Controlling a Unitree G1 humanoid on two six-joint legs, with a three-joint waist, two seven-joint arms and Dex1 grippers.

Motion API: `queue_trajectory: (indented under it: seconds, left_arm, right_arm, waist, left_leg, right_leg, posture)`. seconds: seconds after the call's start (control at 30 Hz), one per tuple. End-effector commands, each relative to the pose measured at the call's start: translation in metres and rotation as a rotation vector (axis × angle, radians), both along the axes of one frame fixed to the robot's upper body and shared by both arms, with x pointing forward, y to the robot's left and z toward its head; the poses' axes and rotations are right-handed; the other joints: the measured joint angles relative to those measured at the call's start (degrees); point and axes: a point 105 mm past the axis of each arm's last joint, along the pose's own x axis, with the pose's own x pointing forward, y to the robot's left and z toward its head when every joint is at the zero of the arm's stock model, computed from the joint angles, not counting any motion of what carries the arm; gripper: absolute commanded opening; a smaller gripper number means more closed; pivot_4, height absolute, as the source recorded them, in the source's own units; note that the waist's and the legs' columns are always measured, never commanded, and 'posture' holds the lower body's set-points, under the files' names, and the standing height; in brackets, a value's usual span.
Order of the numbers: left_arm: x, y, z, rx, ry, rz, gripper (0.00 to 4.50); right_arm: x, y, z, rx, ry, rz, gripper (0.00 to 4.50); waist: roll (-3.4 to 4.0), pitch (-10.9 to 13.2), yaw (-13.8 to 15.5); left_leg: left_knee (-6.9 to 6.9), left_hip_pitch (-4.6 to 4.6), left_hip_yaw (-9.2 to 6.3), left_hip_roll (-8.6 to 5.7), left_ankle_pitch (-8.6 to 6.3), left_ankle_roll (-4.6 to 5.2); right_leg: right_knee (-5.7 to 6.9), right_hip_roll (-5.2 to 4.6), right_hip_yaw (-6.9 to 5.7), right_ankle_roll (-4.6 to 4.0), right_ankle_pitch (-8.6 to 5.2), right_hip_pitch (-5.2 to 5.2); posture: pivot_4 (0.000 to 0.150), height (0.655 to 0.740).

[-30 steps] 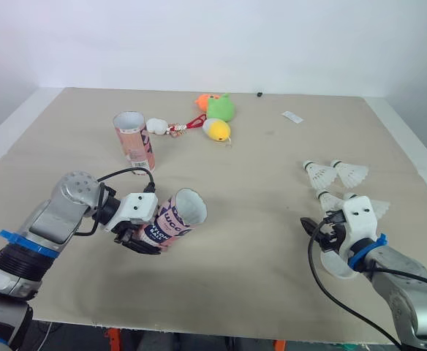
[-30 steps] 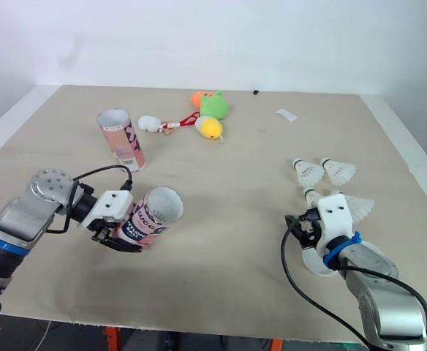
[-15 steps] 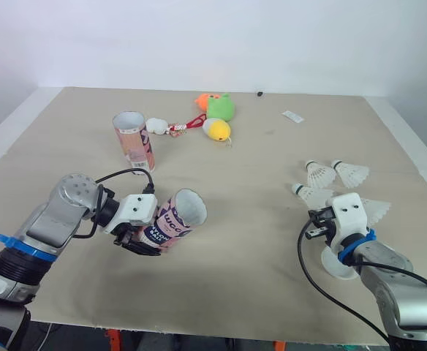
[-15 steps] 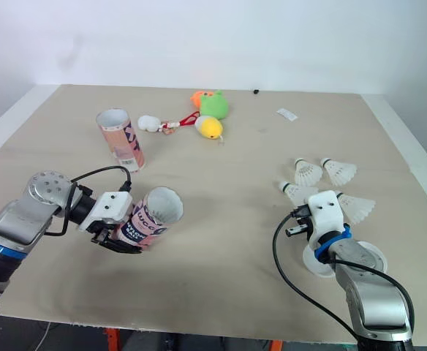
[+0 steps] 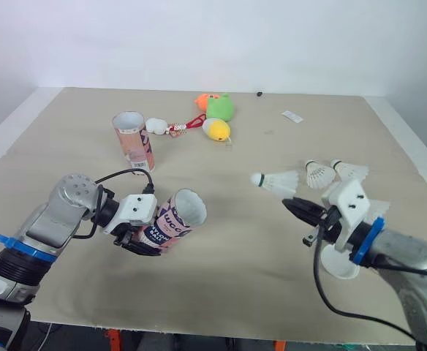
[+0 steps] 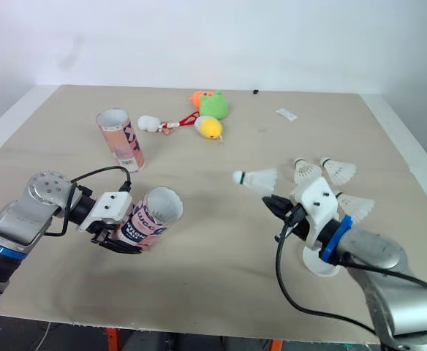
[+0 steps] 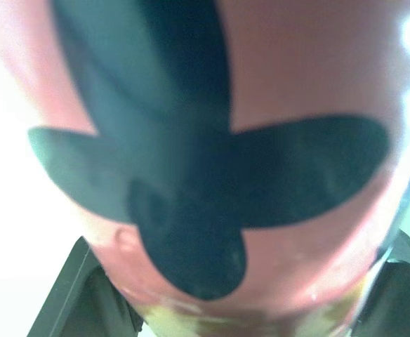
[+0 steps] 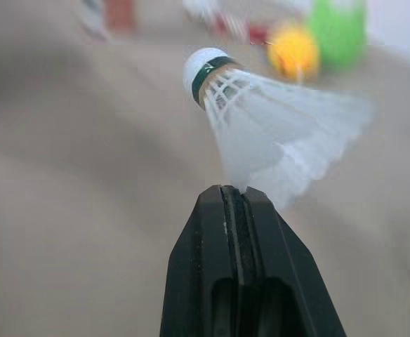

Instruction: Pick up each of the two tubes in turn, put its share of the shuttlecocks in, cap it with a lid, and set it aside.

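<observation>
Beige tabletop (image 5: 257, 256): left gripper (image 5: 142, 238) clamps tilted tube (image 5: 177, 218) toward front-left corner; right gripper (image 5: 289, 205) pinches shuttlecock (image 5: 276, 180) feathers right of centre

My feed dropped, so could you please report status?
Left gripper shut on tilted pink cardboard tube. Right gripper shut on white feathered shuttlecock, cork pointing left. Nothing between shuttlecock and tube mouth.
</observation>
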Motion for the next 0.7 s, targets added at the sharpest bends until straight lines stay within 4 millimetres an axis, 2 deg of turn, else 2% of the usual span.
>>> queue_trajectory:
  seconds: [0.03,0.2,0.43,0.7]
  left_arm:
    - [-0.006,-0.002,-0.013,0.023,0.057,-0.021,2.86]
    - [-0.005,-0.002,-0.012,0.024,0.057,-0.02,2.86]
    - [-0.006,-0.003,-0.011,0.016,0.058,-0.014,2.86]
    - [-0.009,-0.003,-0.011,0.008,0.062,0.003,2.86]
  right_arm:
    - [-0.02,0.019,0.024,-0.069,-0.077,0.181,0.02]
    - [-0.034,0.045,0.038,-0.201,-0.113,0.397,0.02]
    - [-0.038,0.073,0.033,-0.323,-0.149,0.569,0.02]
    - [-0.008,0.081,0.022,-0.424,-0.208,0.558,0.02]
  waist:
    - [-0.04,0.0,0.0]
    - [-0.04,0.0,0.0]
    - [-0.05,0.0,0.0]
    - [-0.05,0.0,0.0]
  left_leg:
    - [-0.01,0.0,-0.02,0.0,0.0,0.0]
    - [-0.01,-0.02,-0.08,-0.01,0.0,0.0]
    - [0.0,-0.03,-0.11,0.0,0.0,0.0]
    - [0.01,-0.06,-0.1,-0.02,0.0,0.0]
  right_leg:
    - [-0.01,0.0,-0.02,-0.02,-0.01,0.01]
    - [-0.01,-0.02,-0.05,-0.05,-0.02,0.01]
    - [-0.02,-0.05,-0.09,-0.07,-0.01,0.0]
    - [-0.01,-0.09,-0.09,-0.11,0.01,-0.03]
  posture:
    - [0.15,0.7323]
    - [0.15,0.7323]
    - [0.15,0.7323]
    - [0.15,0.7323]
